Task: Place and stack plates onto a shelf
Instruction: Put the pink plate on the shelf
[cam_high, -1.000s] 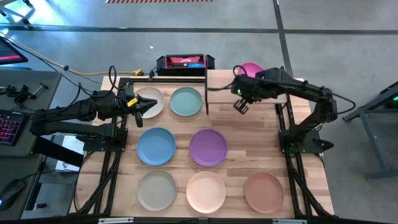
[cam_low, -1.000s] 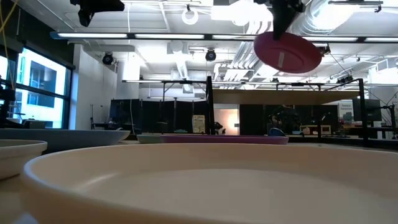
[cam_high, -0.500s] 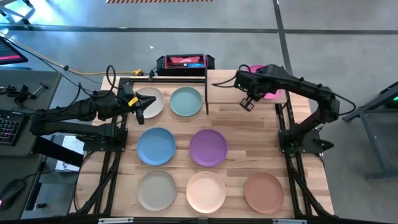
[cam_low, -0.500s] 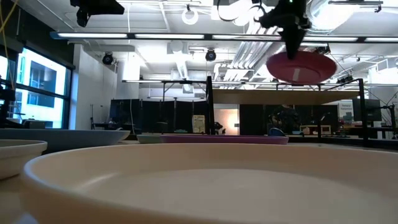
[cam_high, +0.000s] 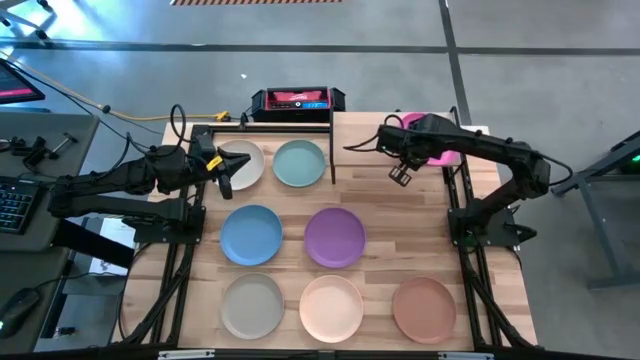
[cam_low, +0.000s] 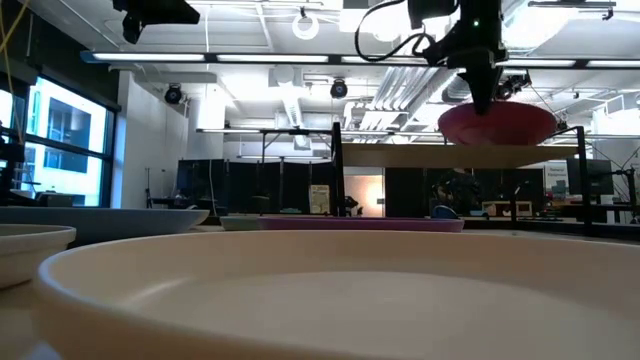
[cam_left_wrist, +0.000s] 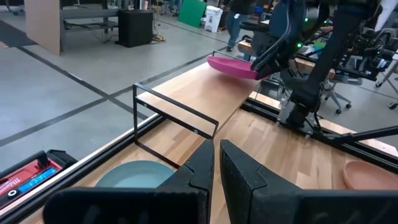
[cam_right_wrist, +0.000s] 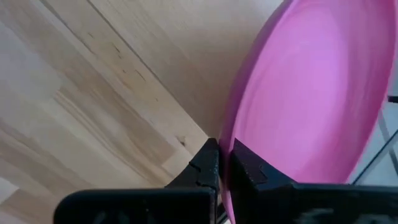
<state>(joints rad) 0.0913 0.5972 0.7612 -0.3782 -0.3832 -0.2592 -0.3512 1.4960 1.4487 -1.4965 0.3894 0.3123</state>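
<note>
My right gripper (cam_high: 402, 172) is shut on the magenta plate (cam_high: 447, 156) and holds it over the right end of the shelf (cam_high: 365, 140), a light-wood board on black posts. In the low view the magenta plate (cam_low: 497, 123) is nearly level just above the shelf (cam_low: 420, 156); whether they touch I cannot tell. My left gripper (cam_high: 222, 174) hovers shut over the cream plate (cam_high: 245, 160). The teal plate (cam_high: 299, 163) lies beside it, just left of the shelf's left end. Blue (cam_high: 250, 235), purple (cam_high: 334, 237), grey-beige (cam_high: 252, 305), peach (cam_high: 331, 307) and terracotta (cam_high: 423, 308) plates lie flat on the table. My right gripper pinches the magenta plate's rim (cam_right_wrist: 225, 134) between its two fingers (cam_right_wrist: 249, 171), on the side of the plate toward the table's left. In the low view the fingers (cam_low: 481, 92) come down at the rim from above. The plate is held nearly level, hollow side up.
A red and black box (cam_high: 297, 100) sits at the table's far edge behind the teal plate. The shelf's black post (cam_high: 332, 150) stands next to the teal plate. Bare tabletop (cam_high: 400, 225) shows between the shelf and the near plates. People stand in the room beyond.
My right gripper has carried the magenta plate toward the table's right and down, from high above the shelf's far edge to just over the board. The plate was tilted and is now nearly level. The left arm has kept still.
</note>
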